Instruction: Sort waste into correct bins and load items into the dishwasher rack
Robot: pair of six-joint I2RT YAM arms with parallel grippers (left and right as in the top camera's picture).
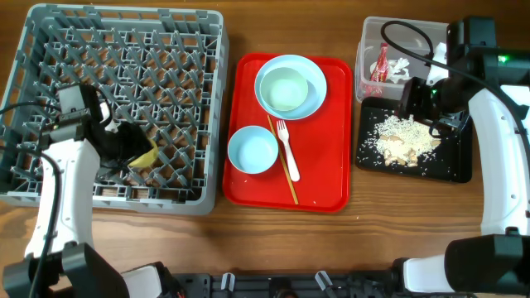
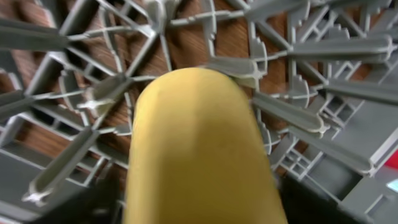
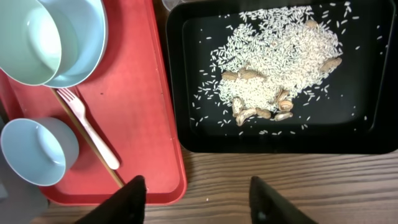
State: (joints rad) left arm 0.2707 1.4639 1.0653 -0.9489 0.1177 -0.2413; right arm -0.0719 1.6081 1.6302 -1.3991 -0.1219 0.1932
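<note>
The yellow cup (image 1: 146, 157) (image 2: 199, 143) stands upside down among the pegs of the grey dishwasher rack (image 1: 124, 16). My left gripper (image 1: 134, 154) is open around it, with a small gap at the cup's side. My right gripper (image 1: 411, 103) (image 3: 199, 194) is open and empty, high over the black tray (image 1: 451, 165) of food scraps (image 1: 402, 139) (image 3: 273, 62). In the clear tub (image 1: 364, 50) lie the red wrapper (image 1: 380, 66) and the white napkin (image 1: 401, 68). The plate (image 1: 317, 83) carries the green bowl (image 1: 284, 89). Blue cup, fork (image 1: 288, 151) and chopstick (image 1: 286, 178) lie nearby.
The plate, blue cup, fork and chopstick rest on a red serving tray (image 1: 327, 174) between the rack and the bins. Bare wooden table (image 1: 273, 240) runs along the front edge. The right arm's cables hang over the tub.
</note>
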